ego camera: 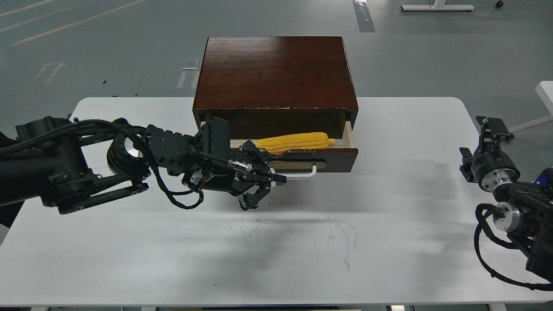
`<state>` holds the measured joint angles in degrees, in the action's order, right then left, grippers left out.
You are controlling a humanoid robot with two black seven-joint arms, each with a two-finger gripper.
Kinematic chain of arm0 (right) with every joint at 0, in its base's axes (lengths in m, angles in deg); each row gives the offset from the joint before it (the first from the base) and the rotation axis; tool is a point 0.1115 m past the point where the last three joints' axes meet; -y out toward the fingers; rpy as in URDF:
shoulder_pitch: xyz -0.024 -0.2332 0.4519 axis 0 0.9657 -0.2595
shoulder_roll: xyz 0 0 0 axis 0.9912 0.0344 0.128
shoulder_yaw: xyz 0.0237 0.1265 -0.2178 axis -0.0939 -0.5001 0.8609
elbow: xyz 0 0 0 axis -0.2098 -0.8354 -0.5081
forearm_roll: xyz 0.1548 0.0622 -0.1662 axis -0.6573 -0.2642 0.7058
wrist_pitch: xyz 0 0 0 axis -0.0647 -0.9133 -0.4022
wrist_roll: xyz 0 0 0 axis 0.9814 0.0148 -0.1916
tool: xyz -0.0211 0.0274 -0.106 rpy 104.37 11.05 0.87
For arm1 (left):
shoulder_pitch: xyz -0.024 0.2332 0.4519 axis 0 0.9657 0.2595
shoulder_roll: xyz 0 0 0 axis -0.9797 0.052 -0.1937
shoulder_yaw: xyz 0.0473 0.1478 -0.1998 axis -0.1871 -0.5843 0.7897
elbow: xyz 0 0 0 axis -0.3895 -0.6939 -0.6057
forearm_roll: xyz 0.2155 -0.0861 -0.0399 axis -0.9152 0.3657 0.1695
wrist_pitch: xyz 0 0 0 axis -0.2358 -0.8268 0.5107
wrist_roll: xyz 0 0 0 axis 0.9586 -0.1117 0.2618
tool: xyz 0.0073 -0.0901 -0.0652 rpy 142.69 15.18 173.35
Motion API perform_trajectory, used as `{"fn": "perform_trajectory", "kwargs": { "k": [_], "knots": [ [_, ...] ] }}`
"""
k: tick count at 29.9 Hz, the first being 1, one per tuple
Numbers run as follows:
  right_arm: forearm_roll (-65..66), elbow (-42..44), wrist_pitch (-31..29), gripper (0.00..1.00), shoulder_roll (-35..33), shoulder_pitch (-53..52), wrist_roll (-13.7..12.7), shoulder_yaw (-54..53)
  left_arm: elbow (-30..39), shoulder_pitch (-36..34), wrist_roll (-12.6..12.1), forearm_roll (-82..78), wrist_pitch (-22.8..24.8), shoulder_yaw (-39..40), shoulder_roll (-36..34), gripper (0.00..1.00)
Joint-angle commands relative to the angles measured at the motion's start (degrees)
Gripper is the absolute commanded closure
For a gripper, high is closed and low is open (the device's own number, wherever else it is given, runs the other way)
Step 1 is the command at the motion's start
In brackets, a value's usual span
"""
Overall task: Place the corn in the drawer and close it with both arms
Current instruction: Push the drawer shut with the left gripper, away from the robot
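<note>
Head view looks down on a white table (389,242) with a dark brown wooden cabinet (275,73) sitting at the far middle, its back end hanging past the table's far edge. Loads of bare tabletop in front and off to the right, so plenty of room on that side. The drawer (332,157) is pulled partway out toward the camera, chipped top edge on its front, pale wood on the side wall at the right. The corn (296,141) is lying lengthwise inside it, running left to right, stem end at the right not far from that side wall. The left gripper (263,190) is parked right in front of the drawer's left half, covering part of the front and the left end of the white handle (302,174). Its fingers (252,201) are spread fairly wide with nothing between them, one set up by the drawer's top edge, the other down low over the table. The right gripper (494,127) is way off at the table's right edge, well apart from the cabinet, pointing up, and honestly I can't tell how wide it is from here.
</note>
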<state>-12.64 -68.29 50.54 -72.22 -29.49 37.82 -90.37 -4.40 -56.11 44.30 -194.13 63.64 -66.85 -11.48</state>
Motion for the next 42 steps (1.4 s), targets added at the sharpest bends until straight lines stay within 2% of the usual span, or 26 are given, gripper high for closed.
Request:
{"fn": "perform_trajectory", "kwargs": {
  "k": [1,29,42],
  "knots": [
    [0.0,-0.1,0.0,0.00,0.0,0.1,0.0,0.1,-0.2,-0.3,0.0,0.0,0.0,0.0,0.0,1.00],
    [0.0,-0.1,0.1,0.00,0.0,1.2,0.0,-0.2,-7.8,-0.3,0.0,0.0,-3.4,0.1,1.0,1.00],
    [0.0,-0.1,0.1,0.00,0.0,1.7,0.0,-0.3,-12.2,-0.3,0.0,0.0,-3.4,-0.1,3.4,1.00]
  ]
}}
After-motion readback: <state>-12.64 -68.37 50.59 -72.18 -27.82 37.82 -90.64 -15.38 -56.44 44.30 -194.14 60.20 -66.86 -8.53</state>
